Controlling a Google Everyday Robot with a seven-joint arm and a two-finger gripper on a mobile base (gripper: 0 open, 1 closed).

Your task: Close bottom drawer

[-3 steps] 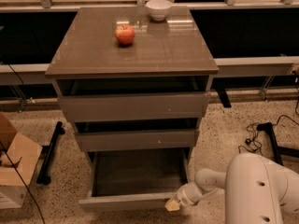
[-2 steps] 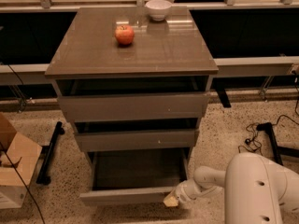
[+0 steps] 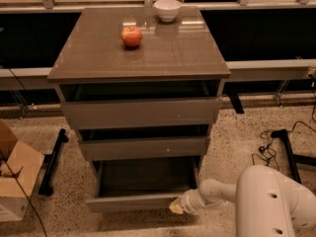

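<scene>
An apple (image 3: 131,36) and a white bowl (image 3: 167,9) sit toward 12 o'clock on the cabinet top (image 3: 94,58), and a cardboard box (image 3: 15,181) lies at 8 o'clock. The bottom drawer (image 3: 133,202) stands pulled out at 6 o'clock. The arm (image 3: 219,190) reaches in from 4 o'clock, with the gripper (image 3: 177,207) at the drawer front's right end. Its grip cannot be told.

Grey-brown bottom drawer (image 3: 133,201) — white, cream-tipped tool (image 3: 177,208) at its front right corner — red apple (image 3: 131,36), white bowl (image 3: 167,9), speckled floor (image 3: 242,132).
</scene>
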